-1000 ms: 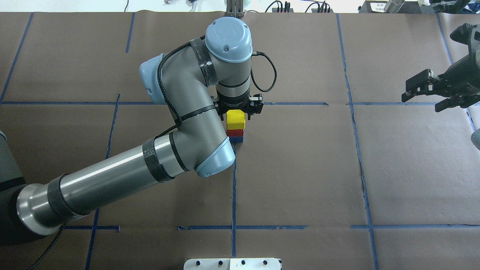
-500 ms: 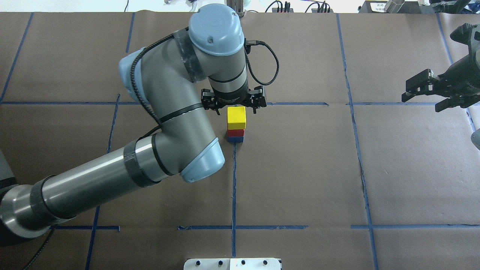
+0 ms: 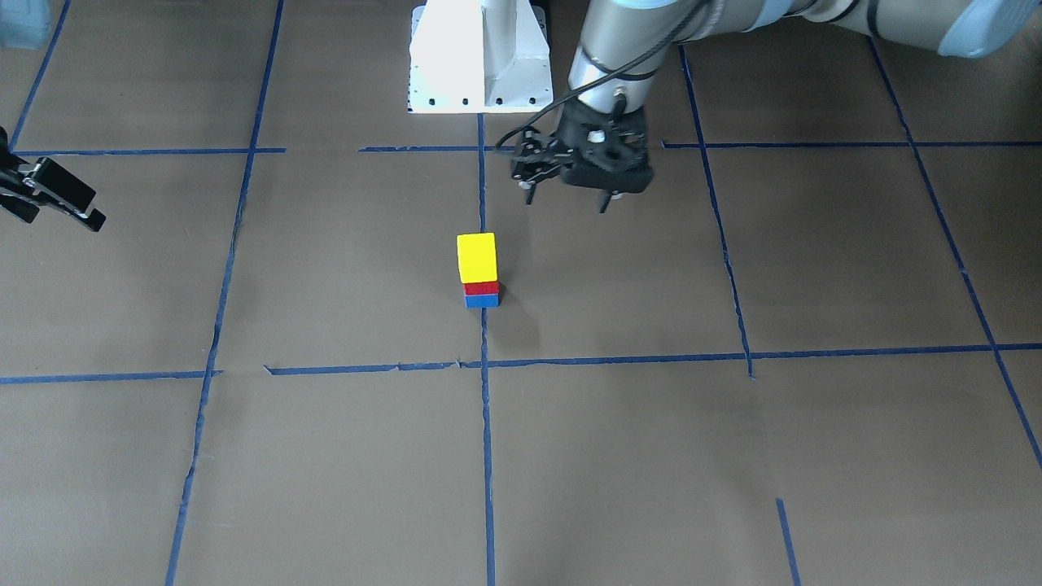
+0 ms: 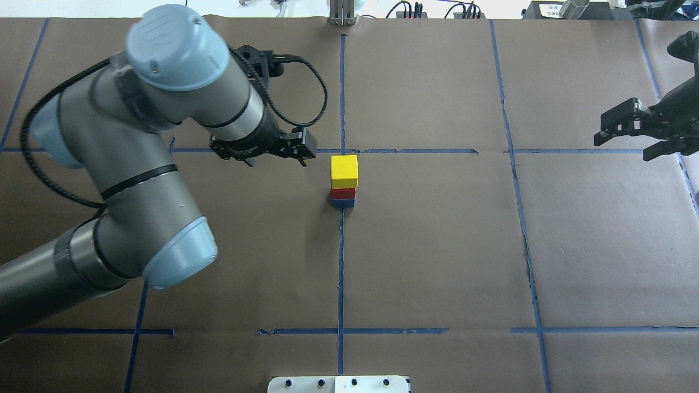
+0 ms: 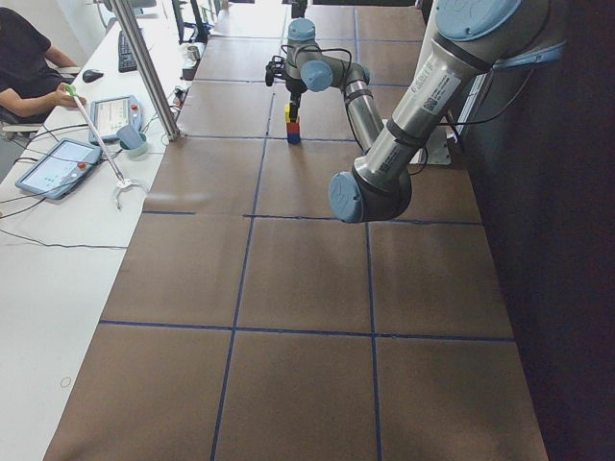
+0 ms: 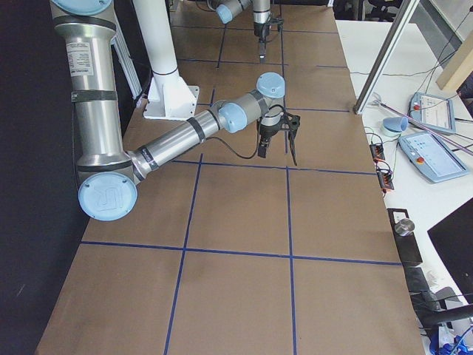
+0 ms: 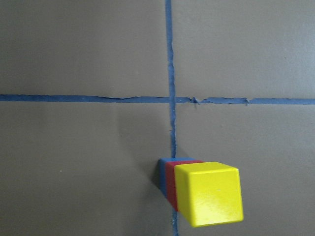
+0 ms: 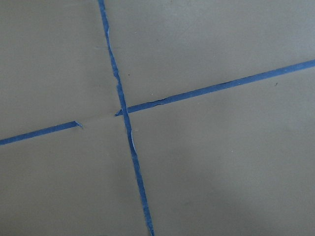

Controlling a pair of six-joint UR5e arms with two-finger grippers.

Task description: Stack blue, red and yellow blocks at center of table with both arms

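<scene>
Stack [image 3: 479,273]: one yellow block [image 4: 344,171], one red block [image 4: 343,193], one blue block [image 4: 343,202]

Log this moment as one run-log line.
stack: yellow block on red block on blue block | left gripper: open, clear of stack | right gripper: open, far from stack | status: stack complete

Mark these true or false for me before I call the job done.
1. The yellow block sits on top. True.
2. The left gripper is clamped on the yellow block. False: it is open and empty, off to that block's side without touching it.
3. The blue block is at the bottom, with the red block directly on it. True.
4. The right gripper holds a block. False: it is open and empty, far from the blocks near the table's end.
</scene>
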